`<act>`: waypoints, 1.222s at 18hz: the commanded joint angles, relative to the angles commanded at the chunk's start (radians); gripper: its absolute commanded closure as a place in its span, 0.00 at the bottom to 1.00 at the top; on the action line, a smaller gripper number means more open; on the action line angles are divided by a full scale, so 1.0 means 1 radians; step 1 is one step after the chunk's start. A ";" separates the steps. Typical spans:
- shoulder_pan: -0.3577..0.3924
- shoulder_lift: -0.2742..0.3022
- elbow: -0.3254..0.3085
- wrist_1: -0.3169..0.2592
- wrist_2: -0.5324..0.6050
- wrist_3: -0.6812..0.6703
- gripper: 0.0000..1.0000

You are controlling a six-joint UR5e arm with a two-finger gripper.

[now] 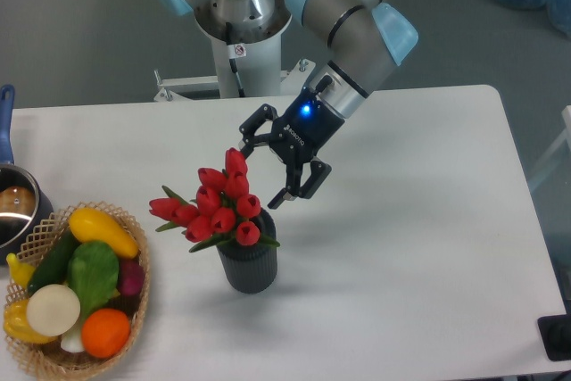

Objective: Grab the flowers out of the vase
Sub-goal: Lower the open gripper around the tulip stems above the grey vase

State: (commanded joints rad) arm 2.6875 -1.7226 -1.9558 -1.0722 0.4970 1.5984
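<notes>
The flowers [217, 205], a bunch of red tulip buds with green leaves, stand in the vase [248, 265], a small dark grey ribbed cylinder near the table's middle. My gripper [260, 174] hangs open just to the right of the topmost buds, its black fingers spread with one tip near the top bud and the other lower right beside the bunch. Nothing is between the fingers. The stems are hidden inside the vase.
A wicker basket [136, 308] of colourful vegetables sits at the front left. A steel pot [16, 211] with a blue handle [5, 118] is at the left edge. The robot's base [239, 37] rises behind the table.
</notes>
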 joint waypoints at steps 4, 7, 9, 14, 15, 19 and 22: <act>0.000 -0.011 0.000 0.002 -0.003 0.000 0.00; -0.002 -0.035 0.006 0.034 -0.002 0.000 0.00; -0.012 -0.054 0.008 0.064 -0.003 0.000 0.00; -0.037 -0.075 0.025 0.081 -0.018 -0.014 0.00; -0.037 -0.075 0.025 0.081 -0.023 -0.018 0.00; -0.049 -0.077 0.025 0.081 -0.035 -0.029 0.00; -0.055 -0.080 0.025 0.081 -0.035 -0.029 0.00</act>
State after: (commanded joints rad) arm 2.6323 -1.8024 -1.9313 -0.9910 0.4617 1.5693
